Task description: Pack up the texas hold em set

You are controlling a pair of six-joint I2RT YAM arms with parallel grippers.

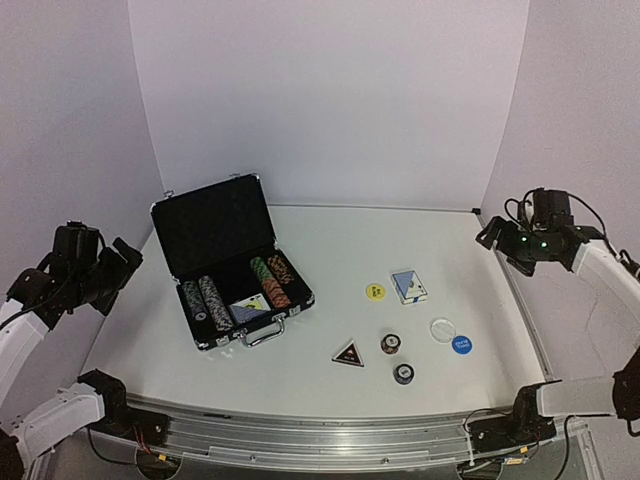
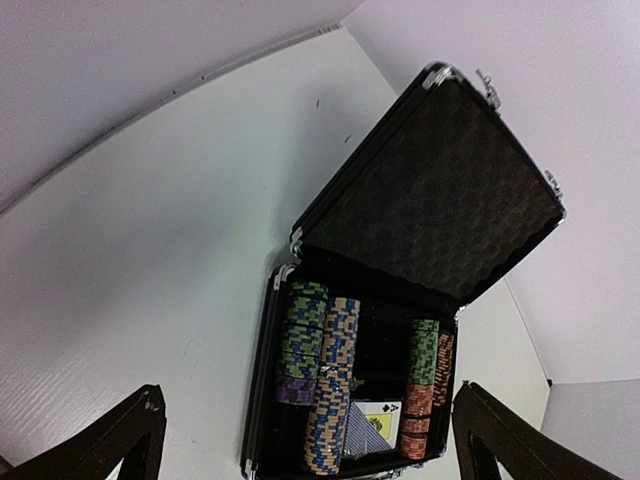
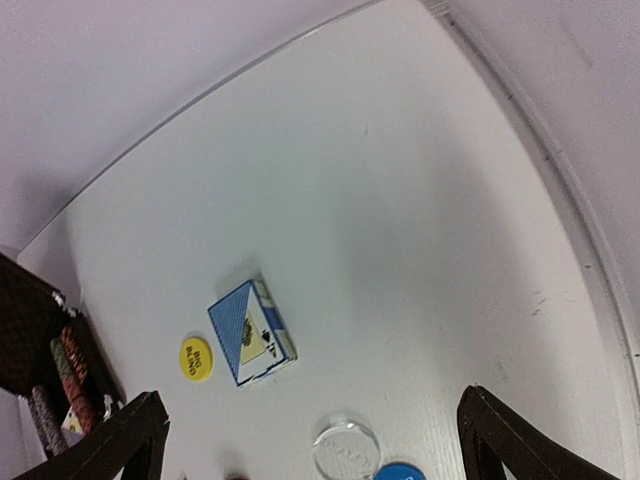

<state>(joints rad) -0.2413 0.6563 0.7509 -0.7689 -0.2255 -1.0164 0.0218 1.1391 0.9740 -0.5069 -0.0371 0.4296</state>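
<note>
The black silver-edged briefcase point(image 1: 176, 240) lies open at the table's left, lid up, with rows of striped poker chips point(image 1: 208, 300) and a blue card deck point(image 1: 250, 311) inside; the left wrist view shows it too point(image 2: 262, 350). On the table to its right lie a second blue deck point(image 1: 408, 286), a yellow disc point(image 1: 375, 291), a clear disc point(image 1: 441, 329), a blue disc point(image 1: 461, 345), a dark triangular marker point(image 1: 348, 353) and two small chip stacks point(image 1: 391, 344). My left gripper point(image 1: 118, 262) is open, raised left of the case. My right gripper point(image 1: 497, 238) is open, raised at the far right.
White walls close in the table at the back and both sides. A metal rail point(image 1: 330, 432) runs along the near edge between the arm bases. The case handle point(image 1: 265, 333) juts toward the front.
</note>
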